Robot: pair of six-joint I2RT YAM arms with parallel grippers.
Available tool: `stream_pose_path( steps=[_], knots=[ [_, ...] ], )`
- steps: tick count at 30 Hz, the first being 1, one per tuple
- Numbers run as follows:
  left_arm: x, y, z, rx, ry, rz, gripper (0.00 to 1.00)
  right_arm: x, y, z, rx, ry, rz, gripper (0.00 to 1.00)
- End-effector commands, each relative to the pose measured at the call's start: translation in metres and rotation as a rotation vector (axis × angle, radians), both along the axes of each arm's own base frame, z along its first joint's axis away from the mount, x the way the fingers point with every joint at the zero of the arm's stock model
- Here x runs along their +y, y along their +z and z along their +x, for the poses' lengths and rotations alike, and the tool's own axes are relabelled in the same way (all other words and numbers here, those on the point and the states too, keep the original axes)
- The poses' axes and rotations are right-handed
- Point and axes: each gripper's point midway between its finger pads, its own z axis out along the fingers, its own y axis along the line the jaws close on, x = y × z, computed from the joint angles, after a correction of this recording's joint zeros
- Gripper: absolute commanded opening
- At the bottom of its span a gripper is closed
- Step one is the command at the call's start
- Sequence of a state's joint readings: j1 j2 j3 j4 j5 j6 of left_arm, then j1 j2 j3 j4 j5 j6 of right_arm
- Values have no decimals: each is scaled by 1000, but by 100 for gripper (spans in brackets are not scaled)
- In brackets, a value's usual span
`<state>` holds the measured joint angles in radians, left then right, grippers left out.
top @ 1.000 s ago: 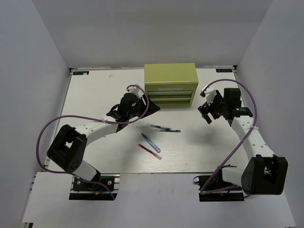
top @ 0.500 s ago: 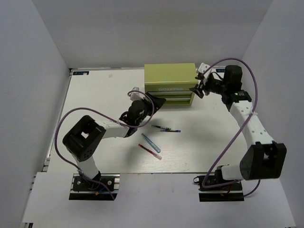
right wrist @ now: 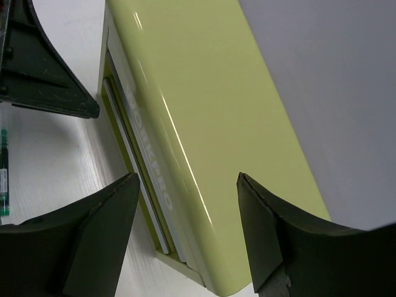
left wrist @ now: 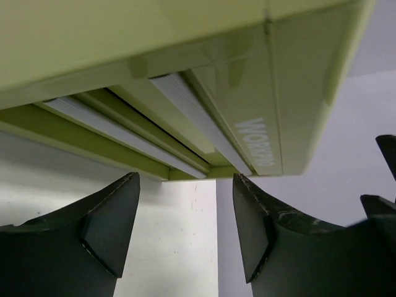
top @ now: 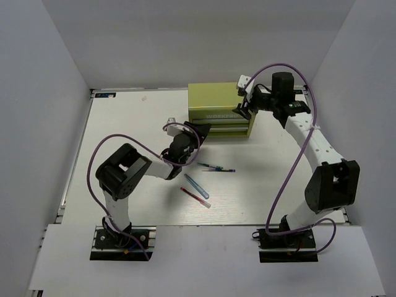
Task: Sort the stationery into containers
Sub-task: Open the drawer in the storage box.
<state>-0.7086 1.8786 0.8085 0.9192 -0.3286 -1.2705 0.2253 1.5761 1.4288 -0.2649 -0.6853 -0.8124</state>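
The yellow-green chest [top: 223, 102] stands at the back of the table, both front drawers closed. My left gripper [top: 199, 132] is open and empty, close in front of the chest's lower left corner [left wrist: 204, 170]. My right gripper [top: 240, 106] is open and empty, above the chest's right top and front [right wrist: 204, 124]. On the table in front lie the sticks: a teal one [top: 209, 165], a dark blue one [top: 224, 170], a pale one [top: 195, 185] and a red one [top: 194, 197]. A teal stick end shows in the right wrist view [right wrist: 4, 179].
The white table [top: 124, 142] is walled by grey panels on the left, back and right. My left arm lies low across the table's middle left. My left gripper's fingers [right wrist: 43, 68] show in the right wrist view beside the chest.
My right gripper swung from the table right of the chest up and left, over the chest's right top. My left gripper edged right toward the chest's lower left corner.
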Motion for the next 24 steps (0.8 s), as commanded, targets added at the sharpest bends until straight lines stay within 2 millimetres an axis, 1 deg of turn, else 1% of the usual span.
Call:
stream_pose_path(
  steps=[1, 3, 4, 5, 6, 7, 8, 9, 10, 11, 13, 14, 18, 19, 20, 21, 22, 23, 24],
  knots=[
    [0, 20, 15, -44, 42, -78, 71, -1, 1, 4, -14, 6, -44, 70],
    [-2, 19, 18, -41, 42, -87, 70, -1, -2, 5, -22, 4, -60, 70],
    [-4, 20, 20, -35, 43, -106, 70, -3, -7, 8, -27, -7, -78, 70],
    [-3, 13, 21, -23, 54, -105, 69, -3, -12, 11, -20, -19, -90, 70],
    [-3, 14, 21, -19, 54, -115, 69, -3, -12, 13, -22, -25, -95, 70],
    [-2, 13, 23, -22, 64, -129, 69, -6, -20, 19, -18, -45, -121, 69],
    [-1, 9, 24, -17, 74, -136, 68, -7, -22, 23, -14, -58, -130, 69],
    [-3, 15, 26, -31, 73, -149, 68, -6, -24, 24, -14, -58, -138, 69],
    [-1, 18, 27, -34, 85, -166, 68, -8, -32, 28, -4, -71, -154, 69],
    [-1, 12, 27, -27, 86, -159, 68, -8, -31, 29, -9, -75, -159, 69],
    [0, 15, 28, -32, 95, -175, 68, -10, -35, 32, -2, -84, -171, 69],
    [2, 13, 30, -30, 108, -184, 68, -10, -36, 33, -2, -86, -174, 69],
    [1, 21, 30, -54, 106, -225, 67, -10, -39, 34, 0, -87, -188, 69],
    [2, 19, 31, -55, 115, -225, 65, -10, -41, 34, 2, -89, -189, 69],
    [1, 24, 33, -60, 115, -241, 65, -12, -41, 35, 3, -96, -192, 69],
    [-3, 24, 30, -59, 106, -241, 65, -11, -43, 36, 10, -93, -195, 69],
    [-5, 21, 32, -53, 106, -235, 65, -10, -43, 35, 11, -91, -194, 69],
    [-6, 23, 33, -48, 107, -242, 65, -10, -43, 35, 12, -92, -196, 69],
    [-5, 16, 35, -41, 118, -234, 64, -9, -44, 35, 18, -92, -197, 69]
  ],
)
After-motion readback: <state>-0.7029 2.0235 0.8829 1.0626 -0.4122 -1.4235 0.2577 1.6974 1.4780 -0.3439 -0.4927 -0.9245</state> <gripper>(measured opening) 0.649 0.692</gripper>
